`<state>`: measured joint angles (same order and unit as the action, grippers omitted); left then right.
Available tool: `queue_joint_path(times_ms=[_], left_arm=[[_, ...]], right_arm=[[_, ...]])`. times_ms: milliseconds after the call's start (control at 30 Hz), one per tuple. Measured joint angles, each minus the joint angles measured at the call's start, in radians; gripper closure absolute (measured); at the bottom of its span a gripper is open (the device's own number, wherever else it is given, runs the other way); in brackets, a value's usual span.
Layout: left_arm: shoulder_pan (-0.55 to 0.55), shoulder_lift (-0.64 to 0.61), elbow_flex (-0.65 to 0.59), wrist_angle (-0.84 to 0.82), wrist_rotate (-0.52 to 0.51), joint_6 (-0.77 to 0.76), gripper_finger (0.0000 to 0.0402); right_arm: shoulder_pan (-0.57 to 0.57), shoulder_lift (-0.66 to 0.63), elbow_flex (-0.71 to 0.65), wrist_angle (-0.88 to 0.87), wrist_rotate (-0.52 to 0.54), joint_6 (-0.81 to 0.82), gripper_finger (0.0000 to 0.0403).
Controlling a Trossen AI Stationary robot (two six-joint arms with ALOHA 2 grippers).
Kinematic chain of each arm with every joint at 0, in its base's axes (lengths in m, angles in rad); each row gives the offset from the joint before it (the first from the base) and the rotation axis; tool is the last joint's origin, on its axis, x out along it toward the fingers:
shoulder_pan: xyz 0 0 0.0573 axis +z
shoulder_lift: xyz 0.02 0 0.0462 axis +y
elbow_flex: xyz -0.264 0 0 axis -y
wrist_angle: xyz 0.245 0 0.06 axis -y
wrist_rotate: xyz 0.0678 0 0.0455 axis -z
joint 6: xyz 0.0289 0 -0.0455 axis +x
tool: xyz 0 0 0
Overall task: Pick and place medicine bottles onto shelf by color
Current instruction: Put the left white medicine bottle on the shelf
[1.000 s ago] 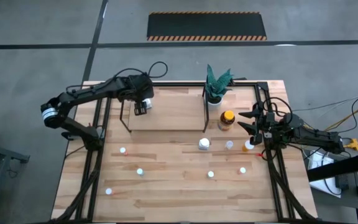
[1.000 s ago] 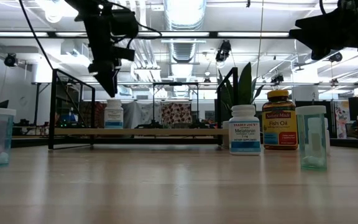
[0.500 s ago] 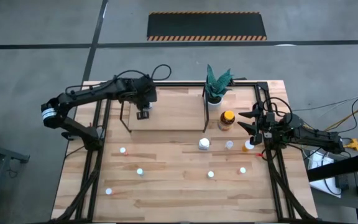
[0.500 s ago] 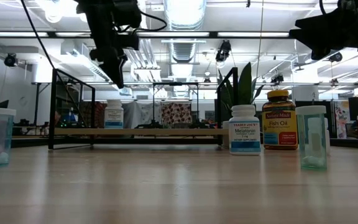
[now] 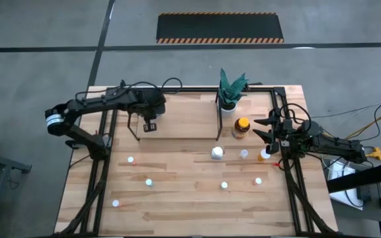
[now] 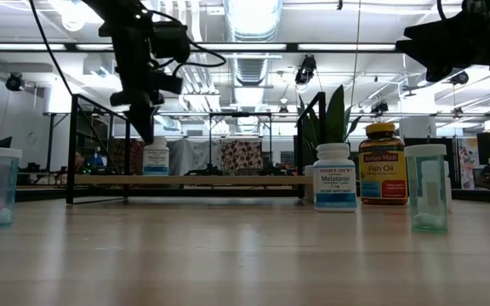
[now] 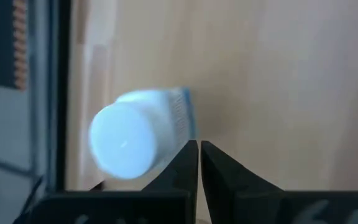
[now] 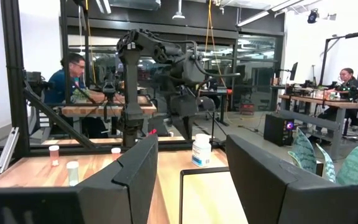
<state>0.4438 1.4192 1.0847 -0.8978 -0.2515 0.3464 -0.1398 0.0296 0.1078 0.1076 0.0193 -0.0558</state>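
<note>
Left claw [image 5: 149,124] clenched, empty, over shelf [image 5: 177,125]; white-capped bottle [image 7: 135,140] beside it. Right claw [image 5: 270,129] released, desk's 3 o'clock.

This looks like a robotics lab or workshop inside a large industrial hall. Seen from above, the wooden table [image 5: 197,192] stands on a bare grey concrete floor [image 5: 38,39], with a black mat edged in orange hazard stripes [image 5: 220,27] lying beyond it. From table height, the room behind shows an open ceiling with exposed ducts [image 6: 253,64], pipes and long strip lights [image 6: 253,13]. The right wrist view looks across more wooden workbenches [image 8: 98,109] on black metal frames, glass partitions and cables hanging down. One person [image 8: 67,81] sits at a bench, and another [image 8: 347,79] sits farther off by what may be computer gear, though that corner is too small to tell.
</note>
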Motion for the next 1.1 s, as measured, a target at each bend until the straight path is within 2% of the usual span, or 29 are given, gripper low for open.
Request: queue_joint_path(times_ms=[100,467,767,900,1100], left_arm=[[0.0,0.002,-0.005,-0.001,-0.069,0.0,0.04],[0.002,0.002,-0.005,0.0,-0.13,0.001,0.04],[-0.004,0.002,0.008,-0.003,-0.118,0.0,0.04],[-0.017,0.002,0.065,-0.002,-0.071,0.001,0.04],[-0.01,0.001,0.127,0.001,-0.071,0.021,0.04]], right_arm=[[0.0,0.0,0.0,0.0,0.0,0.003,0.022],[0.0,0.0,0.0,0.0,0.0,0.002,0.022],[0.0,0.0,0.0,0.0,0.0,0.001,0.022],[0.0,0.0,0.0,0.0,0.0,0.002,0.022],[0.0,0.0,0.0,0.0,0.0,0.0,0.022]])
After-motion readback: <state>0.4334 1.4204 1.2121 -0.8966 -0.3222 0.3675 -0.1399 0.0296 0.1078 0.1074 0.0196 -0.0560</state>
